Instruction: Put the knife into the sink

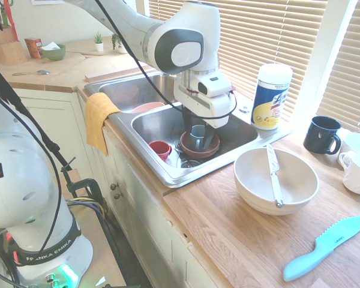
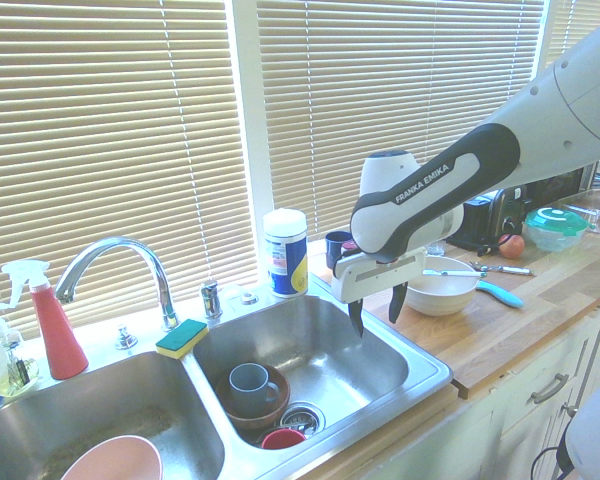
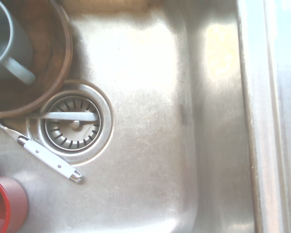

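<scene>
Gripper (image 2: 377, 311) hangs spread and empty over the sink (image 2: 400, 345); knife (image 1: 273, 174) lies across the bowl (image 1: 252, 186) on the counter (image 1: 240, 234). Grasping the thin blade risks tipping the bowl.

I see the white arm (image 2: 450, 185) bent at the elbow, wrist turned straight down. My gripper (image 2: 377, 310) hangs empty, fingers (image 2: 356, 318) spread apart.

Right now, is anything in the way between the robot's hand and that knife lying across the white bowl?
Nothing visible blocks it. The hand hangs open over the sink's right basin, above the dishes. The knife rests across the white bowl on the wooden counter beside the sink, with only the basin's rim and bare counter between them.
</scene>
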You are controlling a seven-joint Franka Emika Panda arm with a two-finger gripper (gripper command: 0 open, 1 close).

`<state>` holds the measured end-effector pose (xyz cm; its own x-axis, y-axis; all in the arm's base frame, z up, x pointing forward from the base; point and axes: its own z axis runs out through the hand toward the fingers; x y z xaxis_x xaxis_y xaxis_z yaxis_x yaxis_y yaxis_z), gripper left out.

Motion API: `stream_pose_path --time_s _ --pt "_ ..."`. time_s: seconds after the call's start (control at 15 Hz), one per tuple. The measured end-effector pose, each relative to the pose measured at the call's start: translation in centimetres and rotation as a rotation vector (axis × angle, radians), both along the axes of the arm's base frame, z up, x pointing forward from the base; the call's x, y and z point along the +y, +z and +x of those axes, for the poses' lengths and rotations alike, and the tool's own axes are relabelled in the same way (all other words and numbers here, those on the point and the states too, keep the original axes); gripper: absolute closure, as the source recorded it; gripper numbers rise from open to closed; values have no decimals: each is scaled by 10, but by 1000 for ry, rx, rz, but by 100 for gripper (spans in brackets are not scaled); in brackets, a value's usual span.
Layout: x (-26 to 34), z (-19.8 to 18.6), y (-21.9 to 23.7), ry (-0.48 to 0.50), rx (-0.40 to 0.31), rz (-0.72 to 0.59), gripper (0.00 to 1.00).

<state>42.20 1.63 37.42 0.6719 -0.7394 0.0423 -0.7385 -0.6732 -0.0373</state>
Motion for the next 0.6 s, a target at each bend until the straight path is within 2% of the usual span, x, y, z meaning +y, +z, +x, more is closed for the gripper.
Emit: stream_pose_path --time_s 0.27,0.4,0.6 --pt "-2 4 11 20 13 4 0" --pt "-14 9 33 116 37 22 0" --pt "-54 13 68 297 37 -3 0"
